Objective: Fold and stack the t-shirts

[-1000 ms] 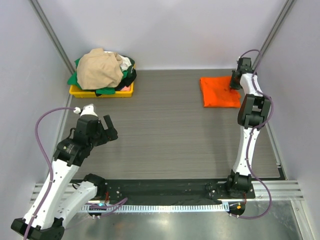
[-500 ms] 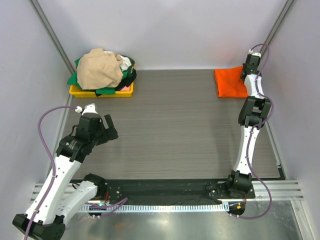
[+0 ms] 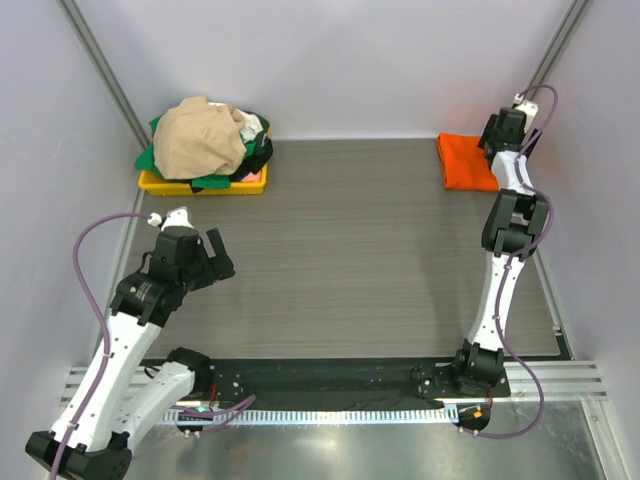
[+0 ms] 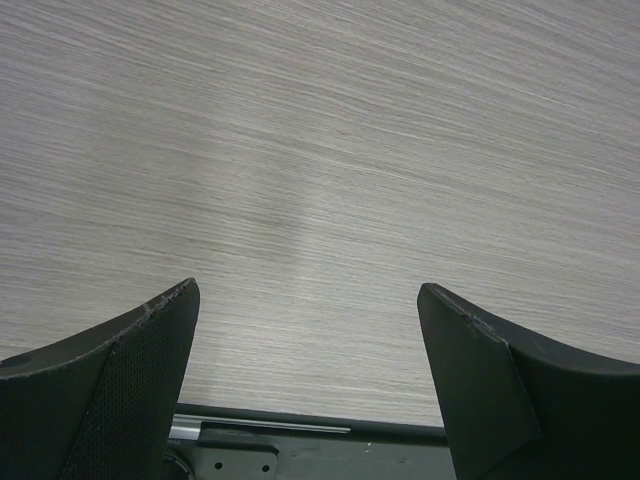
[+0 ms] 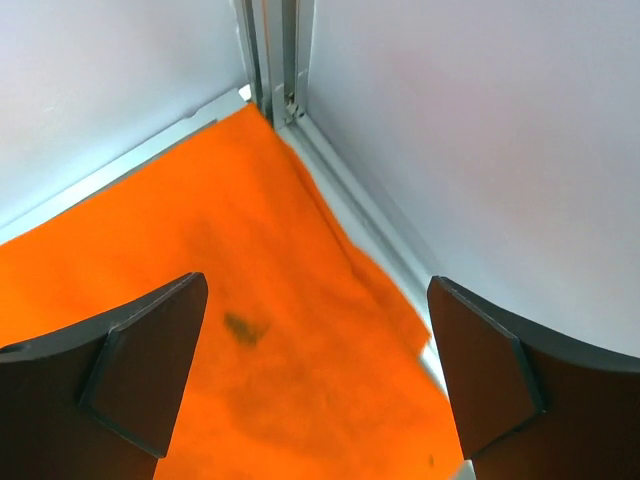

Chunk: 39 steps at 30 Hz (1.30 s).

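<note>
Overhead, the right arm [image 3: 497, 290] rises nearly upright from its base at the near edge and stretches toward the far right corner of the desk [image 3: 350, 240], its elbow about halfway along the right side. The right tool [image 3: 507, 128] hangs over the far right edge of the folded orange t-shirt [image 3: 463, 160], which lies flat in that corner. In the right wrist view, the tool's fingers [image 5: 130, 380] stand wide apart above the orange cloth, which reaches the corner post.

The left arm [image 3: 120, 340] leans up from the near left, its forearm bent toward the middle of the desk. The left tool [image 3: 220, 255] points down and rightward over bare wood-grain surface, its fingers likewise wide apart.

At far left, the beige t-shirt [image 3: 198, 138] tops a crumpled heap in a yellow bin [image 3: 165, 183]. A dark green t-shirt [image 3: 150, 157] lies beneath it, with white cloth [image 3: 256, 124] and black cloth [image 3: 259, 156] at its right.
</note>
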Tool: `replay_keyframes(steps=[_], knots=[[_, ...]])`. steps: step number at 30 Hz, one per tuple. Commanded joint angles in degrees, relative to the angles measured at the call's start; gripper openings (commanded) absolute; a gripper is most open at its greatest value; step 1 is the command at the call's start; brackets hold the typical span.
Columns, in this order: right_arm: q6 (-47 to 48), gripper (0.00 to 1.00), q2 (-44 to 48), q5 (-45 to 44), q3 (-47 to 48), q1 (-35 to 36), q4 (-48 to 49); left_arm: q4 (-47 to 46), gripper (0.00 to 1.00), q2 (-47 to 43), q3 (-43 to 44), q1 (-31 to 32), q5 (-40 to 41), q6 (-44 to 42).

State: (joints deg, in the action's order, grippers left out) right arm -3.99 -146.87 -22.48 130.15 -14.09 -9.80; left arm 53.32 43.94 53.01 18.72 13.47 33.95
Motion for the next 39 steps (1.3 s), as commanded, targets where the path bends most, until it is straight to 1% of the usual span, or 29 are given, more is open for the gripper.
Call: replay_keyframes(steps=[1,3,4,6,7,8,9,10,11,12,14,15,16,17,18,19,20,21,23,24,25,26,27,29,31,34,35,37,39], knots=[[-7.42,0.98,15.87,1.12,-5.68,1.34,4.27,-2.61,0.91,-1.23,0.07,-0.7,-0.55,-1.26],[-7.96,0.99,20.81,2.79,-9.02,3.61,3.65,-2.43,0.91,-1.23,0.42,-0.96,-0.9,-1.26],[-8.4,0.99,25.97,3.05,-12.78,4.5,2.61,-2.34,0.91,-1.14,0.6,-1.14,-1.25,-1.43],[-8.67,0.99,31.44,4.71,-17.88,6.78,1.89,-2.52,0.91,-0.88,0.51,-1.32,-1.87,-1.7],[-8.75,0.99,34.95,5.16,-24.52,8.97,1.81,-2.43,0.92,-0.53,0.6,-1.41,-1.7,-1.7],[-10.67,0.99,41.07,4.99,-28.24,10.29,1.8,-2.43,0.92,-0.53,0.6,-1.41,-1.61,-1.7],[-11.82,0.99,44.62,5.34,-32.11,11.35,1.72,-2.43,0.92,-0.35,0.6,-1.49,-1.52,-1.61],[-12.96,0.99,47.87,8.21,-39.98,13.54,2.24,-2.43,0.92,-0.26,0.69,-1.75,-1.87,-1.61],[-16.63,0.99,54.08,9.11,-43.97,14.08,2.42,-2.34,0.92,-0.35,0.77,-1.76,-2.13,-1.7],[-17.97,1.0,57.19,11.82,-51.93,16.26,2.77,-2.43,0.92,-0.44,0.78,-1.93,-2.4,-1.79],[-19.65,1.0,62.99,12.55,-60.41,21.45,4.87,-2.87,0.91,-1.31,0.51,-1.93,-3.01,-2.05],[-19.91,0.99,67.81,12.46,-68.72,24.08,8.27,-2.96,0.91,-1.66,0.51,-1.93,-3.28,-2.22],[-19.83,1.0,70.46,11.76,-72.28,26.54,9.27,-3.13,0.92,-1.93,0.42,-1.93,-3.19,-2.23],[-20.0,1.0,72.49,11.32,-75.36,32.05,9.45,-3.13,0.92,-2.28,0.42,-1.93,-2.93,-2.23],[-20.09,1.0,76.08,10.8,-77.91,34.63,9.54,-2.96,0.91,-2.46,0.51,-1.93,-3.01,-2.23],[-21.31,1.0,77.77,10.27,-81.59,37.09,7.54,-2.87,0.91,-2.72,0.51,-2.02,-3.1,-2.23],[-22.72,1.0,79.61,9.22,-83.2,42.07,6.04,-2.96,0.92,-2.98,0.51,-1.93,-3.02,-2.23],[-25.95,1.0,83.72,8.69,-86.78,44.21,3.59,-2.78,0.92,-3.42,0.51,-1.93,-2.67,-2.05],[-30.62,1.0,88.66,6.67,-91.19,49.13,2.69,-2.43,0.92,-4.04,0.6,-2.02,-1.62,-1.7],[-33.25,1.0,91.12,5.01,-95.74,54.29,1.9,-2.26,0.92,-4.82,0.77,-2.11,-1.26,-1.7],[-36.23,1.0,95.76,4.47,-97.96,56.6,1.98,-2.08,0.91,-5.53,0.86,-2.11,-1.0,-1.7],[-39.14,1.0,97.63,4.2,-100.07,58.89,2.07,-1.99,0.92,-6.14,0.86,-2.02,-0.3,-1.18],[-40.47,1.0,99.3,0.63,-103.05,64.65,0.68,-1.9,0.93,-6.76,0.6,-2.11,0.32,-1.08],[-43.54,1.0,102.99,-4.3,-104.3,69.78,-2.57,-3.04,0.94,-8.78,0.07,-2.11,0.06,-1.43],[-44.78,1.0,103.97,-8.53,-104.83,74.79,-5.92,-3.4,0.94,-10.01,-0.02,-2.02,-0.47,-1.44],[-45.76,1.0,103.54,-8.02,-104.57,77.1,-6.28,-3.31,0.94,-10.72,-0.19,-2.02,-0.82,-2.05],[-46.02,1.0,102.84,-7.84,-104.48,77.37,-6.02,-3.57,0.92,-11.16,-0.28,-2.02,-0.82,-2.31],[-45.85,1.0,101.79,-7.06,-104.31,77.81,-5.14,-4.19,0.91,-11.68,-0.37,-2.02,-0.12,-2.58],[-45.58,1.0,100.21,-6.61,-104.13,77.9,-4.88,-3.66,0.94,-11.77,0.24,-2.02,0.32,-2.49]])
